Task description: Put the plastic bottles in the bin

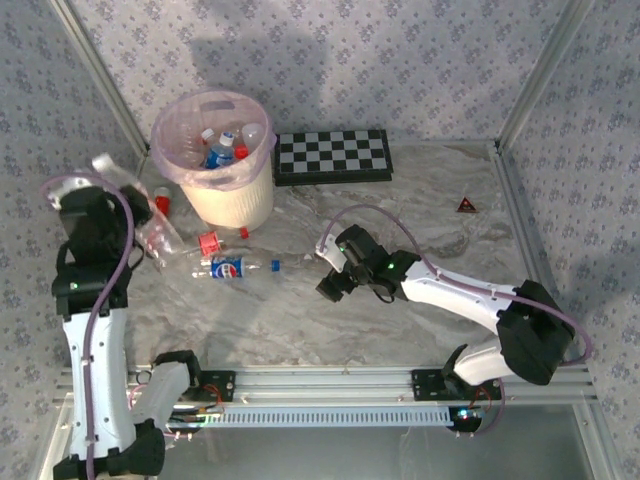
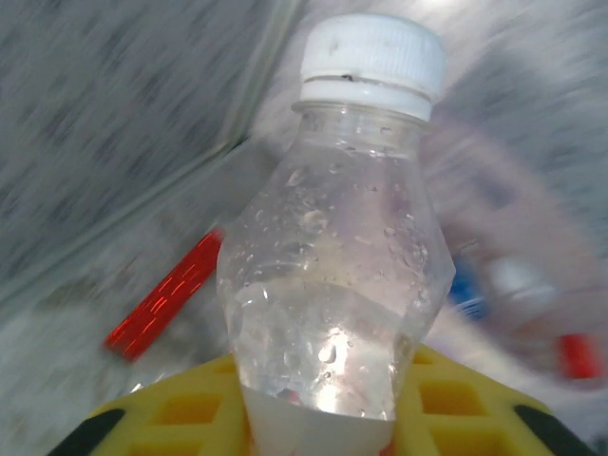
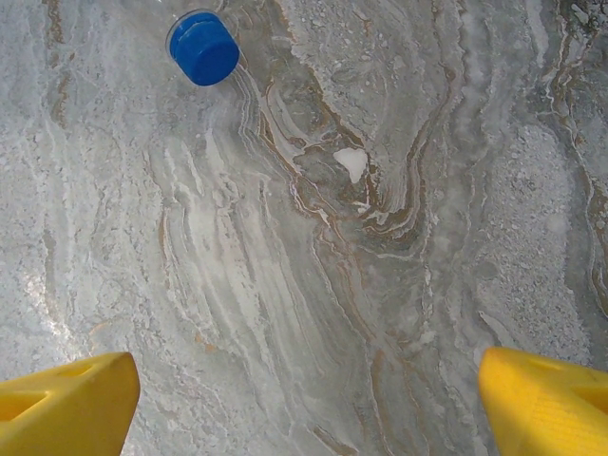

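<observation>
My left gripper [image 1: 108,195] is raised at the far left, shut on a clear plastic bottle [image 1: 118,172]. Seen from the left wrist, that bottle [image 2: 332,275] stands up between the yellow fingers [image 2: 180,413], white cap [image 2: 372,52] on top. The cream bin [image 1: 225,195] with its pink liner holds several bottles. A blue-label bottle [image 1: 235,268] lies on the table, and a clear red-label one [image 1: 160,240] lies beside it. My right gripper [image 1: 335,275] hovers open just right of the blue-label bottle; the right wrist view shows its blue cap [image 3: 204,47] above bare table between wide-apart fingers [image 3: 66,404].
A chequered board [image 1: 333,157] lies behind and to the right of the bin. A red cylinder [image 1: 162,205] rests left of the bin, blurred in the left wrist view [image 2: 166,294]. A red cap [image 1: 208,243] and a small dark triangle [image 1: 466,205] sit on the marbled table [image 1: 430,240].
</observation>
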Motion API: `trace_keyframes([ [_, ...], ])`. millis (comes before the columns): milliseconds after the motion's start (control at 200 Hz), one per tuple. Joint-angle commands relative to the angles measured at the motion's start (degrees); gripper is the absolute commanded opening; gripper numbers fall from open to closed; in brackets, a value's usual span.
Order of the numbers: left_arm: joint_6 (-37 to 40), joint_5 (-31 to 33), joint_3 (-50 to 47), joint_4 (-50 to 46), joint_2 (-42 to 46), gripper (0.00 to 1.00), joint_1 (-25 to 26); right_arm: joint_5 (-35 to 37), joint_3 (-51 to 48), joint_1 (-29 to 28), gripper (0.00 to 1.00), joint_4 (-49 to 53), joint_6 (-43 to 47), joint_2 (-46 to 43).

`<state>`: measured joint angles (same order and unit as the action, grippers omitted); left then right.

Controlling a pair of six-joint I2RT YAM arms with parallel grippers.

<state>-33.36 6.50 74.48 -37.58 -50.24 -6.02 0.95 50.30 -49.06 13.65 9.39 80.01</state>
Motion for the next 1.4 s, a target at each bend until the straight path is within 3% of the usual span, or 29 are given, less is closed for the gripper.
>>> trace_keyframes([
  [0, 4.4, -11.9, 4.9, 15.8, -7.8, 0.23, 0.0, 1.9, 1.1, -0.8, 0.94, 1.9, -2.0, -0.9],
  [105, 8.8, -16.2, 12.3, 21.7, -16.3, 0.21, 2.3, 4.0, 1.0, -2.0, 0.94, 3.0, -3.2, -1.9],
  [295, 21.9, -16.1, 23.5, 28.3, -30.2, 0.23, 8.6, 4.7, -0.8, -2.7, 0.94, 4.2, -5.1, -4.5],
  [445, 25.9, -16.1, 29.3, 31.1, -40.0, 0.27, 10.0, 5.6, -1.3, -3.3, 0.94, 5.5, -6.1, -5.7],
  [665, 36.0, -10.1, 41.9, 14.9, -51.9, 0.3, 11.7, 7.0, -2.5, -3.8, 0.94, 6.5, -6.9, -7.9],
  [1100, 37.2, -9.2, 49.7, -10.7, -60.7, 0.3, 11.6, 6.4, -2.3, -3.8, 0.94, 6.0, -6.8, -6.5],
  [1255, 36.5, -10.8, 50.0, -12.8, -61.6, 0.48, 11.7, 6.6, -2.1, -4.0, 0.94, 6.3, -7.0, -6.3],
  [1399, 34.9, -10.5, 49.5, -10.7, -58.7, 0.77, 11.9, 7.0, -2.8, -4.0, 0.94, 6.3, -7.3, -6.5],
])
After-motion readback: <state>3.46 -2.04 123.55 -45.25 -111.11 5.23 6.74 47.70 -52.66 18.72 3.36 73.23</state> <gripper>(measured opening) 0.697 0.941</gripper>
